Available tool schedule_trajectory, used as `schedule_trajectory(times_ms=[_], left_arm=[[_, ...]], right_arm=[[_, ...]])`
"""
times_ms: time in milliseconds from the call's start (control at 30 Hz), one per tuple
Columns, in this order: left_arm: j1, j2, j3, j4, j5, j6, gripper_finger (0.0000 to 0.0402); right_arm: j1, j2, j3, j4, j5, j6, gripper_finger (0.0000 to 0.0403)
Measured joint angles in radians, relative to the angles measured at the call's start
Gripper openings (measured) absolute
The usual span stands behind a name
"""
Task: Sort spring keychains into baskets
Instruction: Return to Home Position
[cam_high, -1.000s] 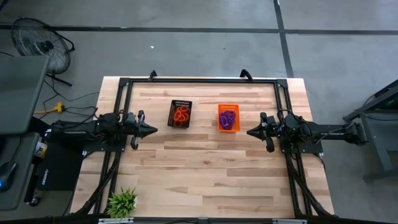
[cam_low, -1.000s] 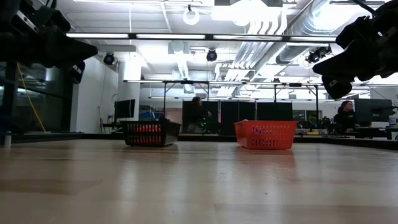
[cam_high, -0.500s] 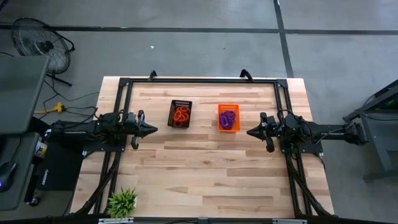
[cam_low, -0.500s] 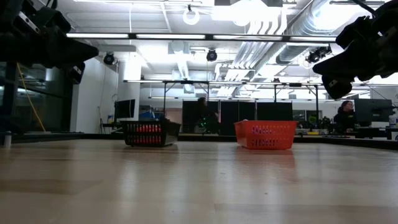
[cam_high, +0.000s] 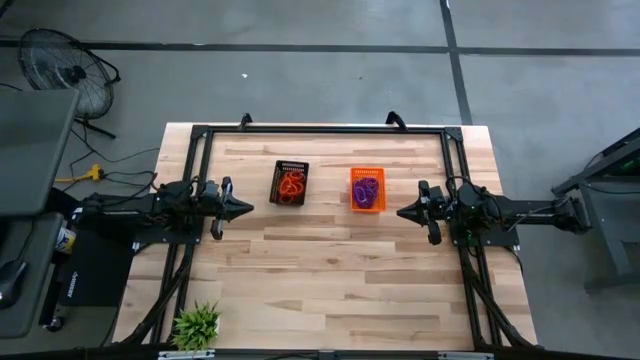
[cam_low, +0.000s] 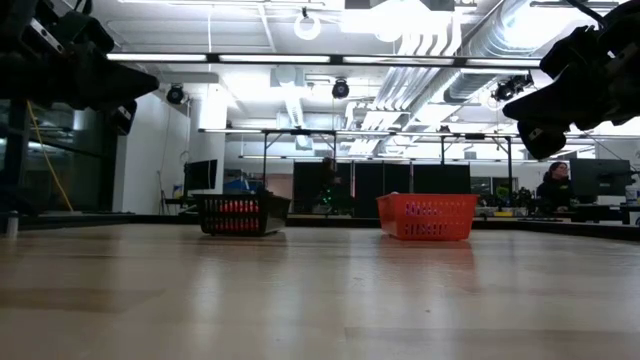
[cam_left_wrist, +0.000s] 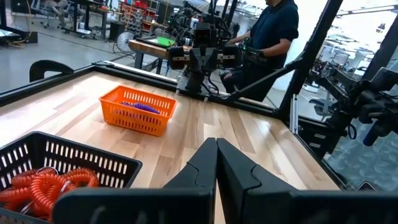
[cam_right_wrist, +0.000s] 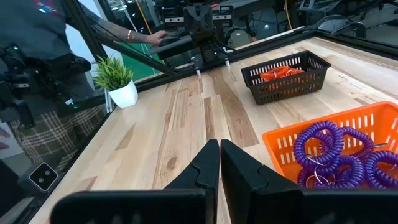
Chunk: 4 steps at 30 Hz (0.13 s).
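Note:
The black basket stands on the table's far half and holds orange-red spring keychains. The orange basket stands to its right and holds purple spring keychains. My left gripper is shut and empty, raised above the table left of the black basket. My right gripper is shut and empty, raised right of the orange basket. Both point toward the table's middle. No keychain shows on the bare table.
A small potted plant stands at the table's near left corner. A dark frame runs along the table's far edge and sides. People stand beyond the table's sides.

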<state>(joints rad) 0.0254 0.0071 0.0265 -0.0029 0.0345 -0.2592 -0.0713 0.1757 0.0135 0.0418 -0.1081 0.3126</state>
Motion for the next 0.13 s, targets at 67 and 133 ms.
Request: schedule_trajectory(times_ms=[67,133], left_arm=[[0.000,0.000,0.000,0.000,0.000,0.000,0.0000],[0.000,0.000,0.000,0.000,0.000,0.000,0.0000]], right_arm=[[0.000,0.000,0.000,0.000,0.000,0.000,0.0011],[0.000,0.000,0.000,0.000,0.000,0.000,0.0011]])
